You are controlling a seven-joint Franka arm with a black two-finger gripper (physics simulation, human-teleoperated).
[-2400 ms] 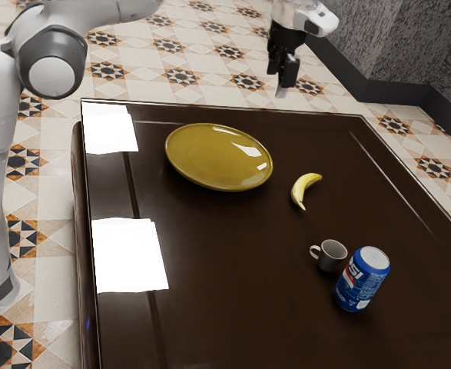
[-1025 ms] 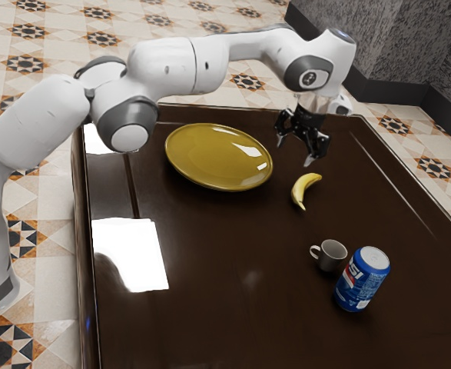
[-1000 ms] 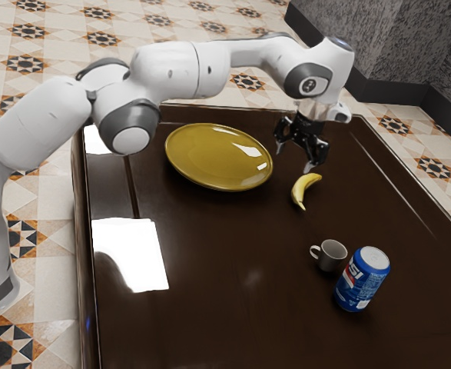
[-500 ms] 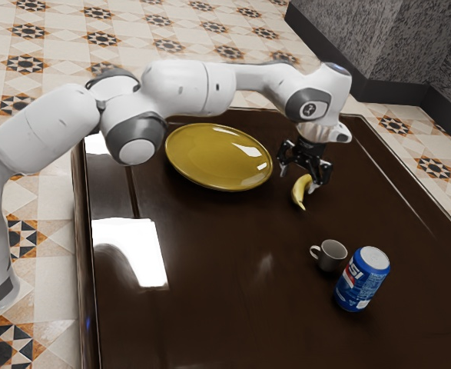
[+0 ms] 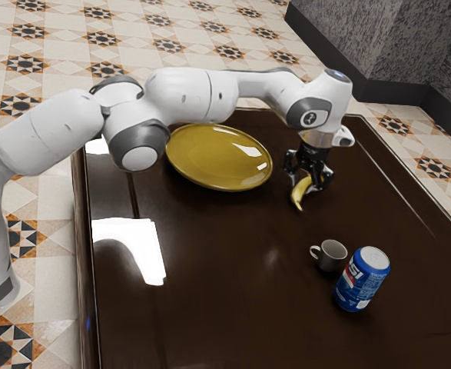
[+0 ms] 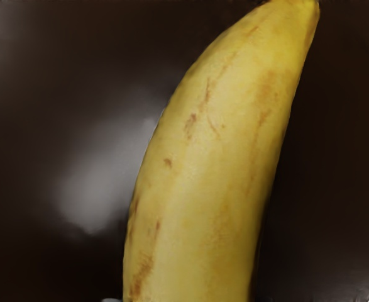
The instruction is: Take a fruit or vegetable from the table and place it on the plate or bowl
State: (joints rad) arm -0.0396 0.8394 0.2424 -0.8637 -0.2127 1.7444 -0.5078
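A yellow banana (image 5: 297, 197) lies on the dark table (image 5: 233, 284), just to the exterior view's right of the yellow-green plate (image 5: 217, 156). My black gripper (image 5: 306, 181) has come down over the banana's far end, open, with one finger on each side of the fruit. The near tip of the banana sticks out below the fingers. In the wrist view the banana (image 6: 215, 176) runs lengthwise directly under my hand, very close, on the dark table (image 6: 52, 88). The plate holds nothing.
A small grey mug (image 5: 331, 254) and a blue soda can (image 5: 361, 278) stand toward the table's near right in the exterior view. The table's raised edge (image 5: 398, 181) runs along the right. Tiled floor surrounds the table.
My arm has swung down from high above the table's far edge and lowered the gripper onto the banana. Banana, plate, mug and can have stayed where they were.
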